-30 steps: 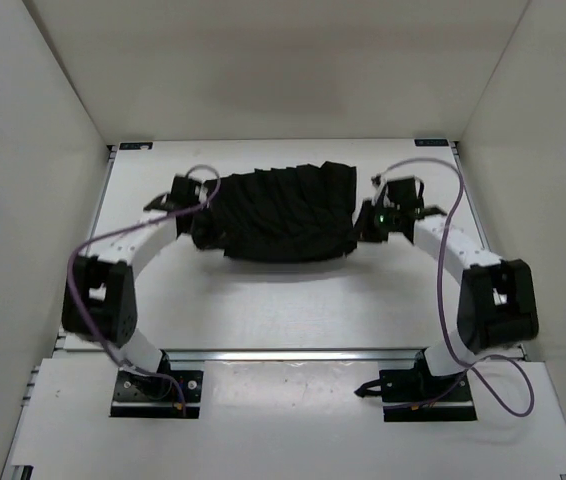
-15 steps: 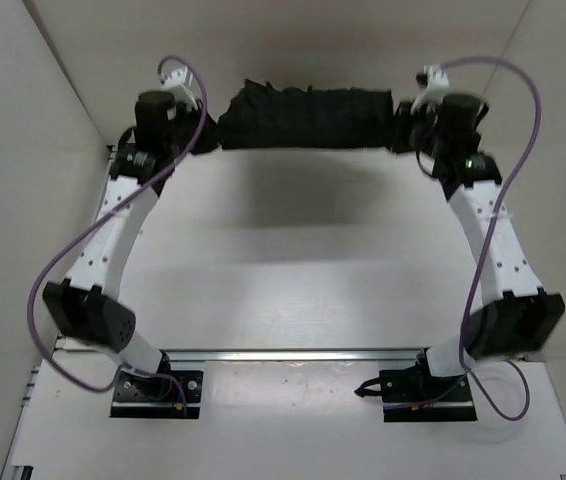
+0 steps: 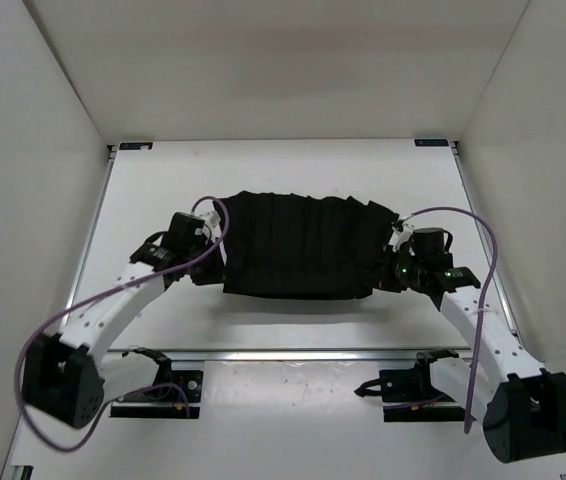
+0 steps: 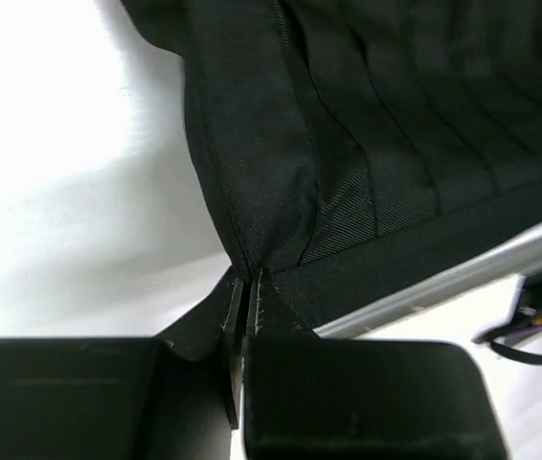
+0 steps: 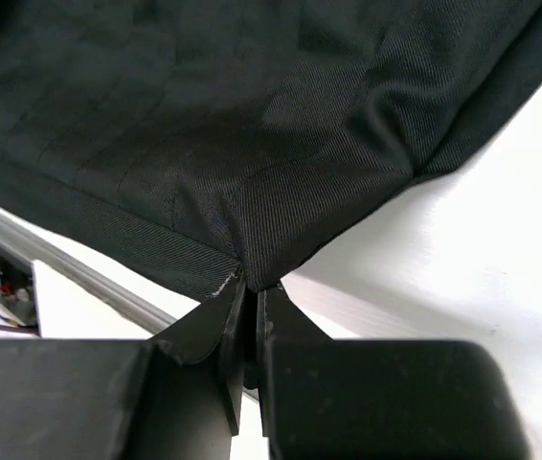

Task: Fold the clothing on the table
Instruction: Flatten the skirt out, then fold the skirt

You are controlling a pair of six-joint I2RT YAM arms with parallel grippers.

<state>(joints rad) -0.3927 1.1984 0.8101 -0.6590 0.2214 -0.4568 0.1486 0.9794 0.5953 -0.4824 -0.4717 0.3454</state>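
Left gripper (image 4: 245,287) had its jaws pressed nearly together, pinching a corner of the clothing (image 4: 348,144) at the hem seam. Right gripper (image 5: 249,287) pinched the opposite corner the same way, jaws almost touching with a fold of fabric between them. From above, the black clothing (image 3: 303,245) was stretched as a wide creased band between the two grippers, over the middle of the table (image 3: 283,165), a little toward the near side. A soft shadow lay on the surface along its near edge; whether the cloth rested on the table or hung just above it could not be told.

The table was plain white and flat, bare around the clothing. A metal rail (image 3: 293,353) ran along the near side, just beyond the arm bases, and thinner rails edged the left and right sides. Small black brackets (image 3: 135,146) sat at the far corners. White walls closed the space: a back wall (image 3: 283,70), a left wall (image 3: 23,200) and a right wall (image 3: 543,150), all unmarked. Purple cables (image 3: 468,215) looped along both arms.
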